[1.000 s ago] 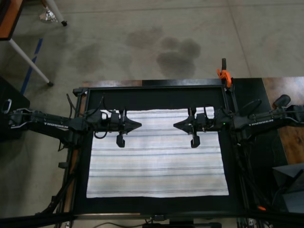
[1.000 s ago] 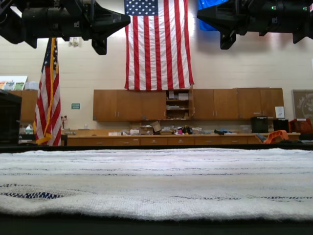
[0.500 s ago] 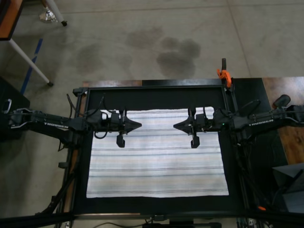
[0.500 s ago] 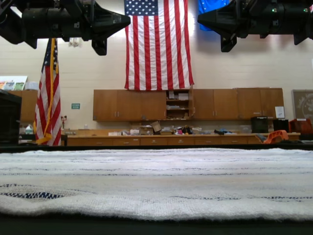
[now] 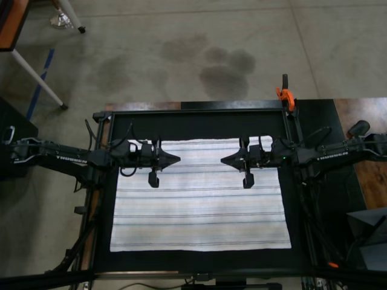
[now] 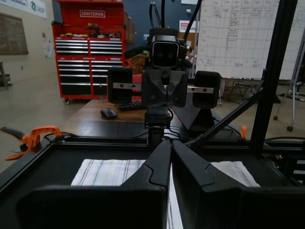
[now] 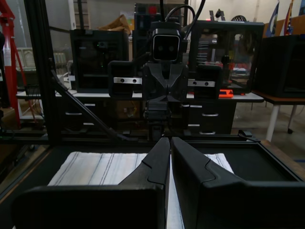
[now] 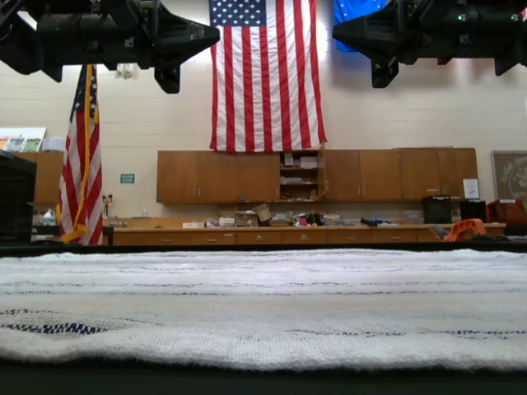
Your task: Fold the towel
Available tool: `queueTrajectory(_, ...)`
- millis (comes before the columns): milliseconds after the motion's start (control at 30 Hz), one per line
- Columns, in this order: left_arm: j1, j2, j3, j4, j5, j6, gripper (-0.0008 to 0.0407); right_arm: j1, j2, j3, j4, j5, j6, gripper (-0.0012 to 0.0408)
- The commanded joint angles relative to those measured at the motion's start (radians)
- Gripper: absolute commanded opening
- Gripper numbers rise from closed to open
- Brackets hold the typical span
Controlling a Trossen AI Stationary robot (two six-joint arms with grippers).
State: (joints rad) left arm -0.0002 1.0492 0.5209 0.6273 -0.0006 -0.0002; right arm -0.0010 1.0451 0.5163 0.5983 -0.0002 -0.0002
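As the top cam looks straight down, the towel [image 5: 199, 205] lies flat and fully spread on the black table [image 5: 199, 124], long sides running left-right, stripes the same way. Left gripper [image 5: 178, 159] and right gripper [image 5: 222, 159] sit over the towel's far strip, tips pointed at each other w/ a gap between them. Each pair of fingers tapers to one point, so both look pressed together. An orange clamp [image 5: 285, 95] is fixed at the frame's far corner on the top view's right.

Left wrist cam: left gripper [image 6: 170, 143] fingers pressed together, only a thin slit between them, nothing pinched. Towel [image 6: 107, 171] shows white w/ thin stripes below and beyond the tips. Opp. arm faces the lens head-on. Orange clamp [image 6: 33, 138] sits on the frame rail; a red tool chest [image 6: 88, 52] and a whiteboard [image 6: 238, 38] stand in the bkgd.

Right wrist cam: right gripper [image 7: 169, 139] same story, fingers closed against each other, empty. Towel [image 7: 95, 169] lies beneath, other arm straight ahead.

Exterior cam, low at table level: towel [image 8: 263, 304] fills the foreground as a flat, fuzzy band. Left gripper [image 8: 216, 33] on the exterior view's left and right gripper [image 8: 336, 33] on its right hang well above the cloth, not touching it. A large US flag [image 8: 263, 74] hangs on the wall behind.
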Motion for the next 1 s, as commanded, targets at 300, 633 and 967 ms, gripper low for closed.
queueTrajectory(300, 0.000, 0.000, 0.000, 0.000, 0.000, 0.000, 0.0000, 0.000, 0.000, 0.000, 0.000, 0.000, 0.000, 0.0001)
queueTrajectory(633, 0.000, 0.000, 0.000, -0.005, 0.000, -0.030, 0.0000, 0.000, 0.000, 0.000, 0.000, 0.000, 0.000, 0.0002)
queueTrajectory(967, 0.000, -0.050, 0.000, -0.433, -0.220, -0.219, 0.0000, 0.000, 0.000, 0.000, -0.001, 0.000, 0.000, 0.0001)
